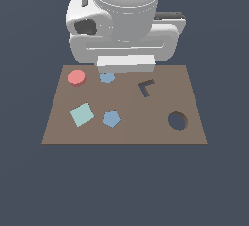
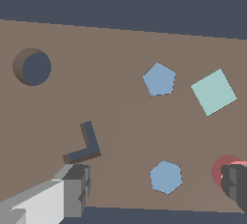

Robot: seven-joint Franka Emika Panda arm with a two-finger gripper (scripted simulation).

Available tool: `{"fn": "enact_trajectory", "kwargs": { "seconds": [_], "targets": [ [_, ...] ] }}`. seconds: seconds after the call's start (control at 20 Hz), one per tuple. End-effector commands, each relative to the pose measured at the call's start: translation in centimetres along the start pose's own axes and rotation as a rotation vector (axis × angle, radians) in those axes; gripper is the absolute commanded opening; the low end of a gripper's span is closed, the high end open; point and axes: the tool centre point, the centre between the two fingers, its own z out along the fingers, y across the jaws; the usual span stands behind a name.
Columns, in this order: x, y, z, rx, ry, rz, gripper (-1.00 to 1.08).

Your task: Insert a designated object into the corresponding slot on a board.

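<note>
1. Although mostly hidden under the white wrist housing in the exterior view, hangs over the far edge of the board (image 1: 124,135) near its middle: gripper (image 1: 125,64), fingers not separable from here, so no telling their spread in this view.
2. Resting flat on the far corner at the exterior view's left: the salmon-red disc (image 1: 76,77), free of any grasp, just beside a blue hexagon (image 1: 107,77) that sits partly under the housing.
3. Cut through the near corner at the exterior view's right: the round hole (image 1: 177,121), well apart from the disc, diagonally across the board. Between them: an L-shaped cutout (image 1: 146,88), a teal square (image 1: 82,114) and a blue pentagon (image 1: 111,118).
4. In the wrist view, spread wide with nothing between them: both fingers (image 2: 72,189), so gripper (image 2: 155,175) plainly apart and holding nothing, centred roughly over the hexagon (image 2: 165,177).
5. Half covered by the other finger: the disc (image 2: 223,166), off to that finger's side rather than midway between the two.
6. Judged from this: a short sideways shift toward the exterior view's left needed to centre on the disc before descending. No long axis to align, being round. Then a long diagonal carry to the hole (image 2: 32,67).
</note>
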Motion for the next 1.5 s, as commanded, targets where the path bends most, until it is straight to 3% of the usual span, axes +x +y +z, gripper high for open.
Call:
{"fn": "enact_trajectory", "kwargs": {
  "seconds": [0.0, 0.75, 1.45],
  "targets": [
    [0.0, 0.0, 0.0, 0.000, 0.000, 0.000, 1.00],
    [-2.2, 2.5, 2.0, 0.004, 0.005, -0.103, 1.00],
    [-6.4, 9.5, 7.2, 0.013, 0.017, -0.356, 1.00]
  ]
}}
